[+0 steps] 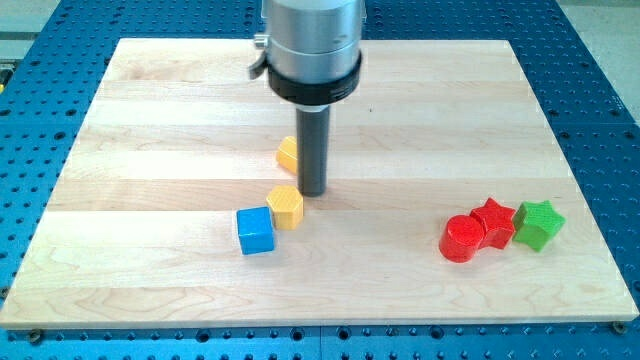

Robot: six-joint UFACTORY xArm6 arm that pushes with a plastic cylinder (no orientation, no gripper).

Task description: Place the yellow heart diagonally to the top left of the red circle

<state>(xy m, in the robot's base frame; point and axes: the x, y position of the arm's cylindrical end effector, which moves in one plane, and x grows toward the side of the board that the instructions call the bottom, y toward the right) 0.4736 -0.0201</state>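
plastic, light and stiff, the yellow heart (287,153) should slide easily when nudged on its left edge toward the red circle (461,239), well apart at the view's right. it sits mid-board, half hidden behind my tip (312,192), a bare rod without jaws.
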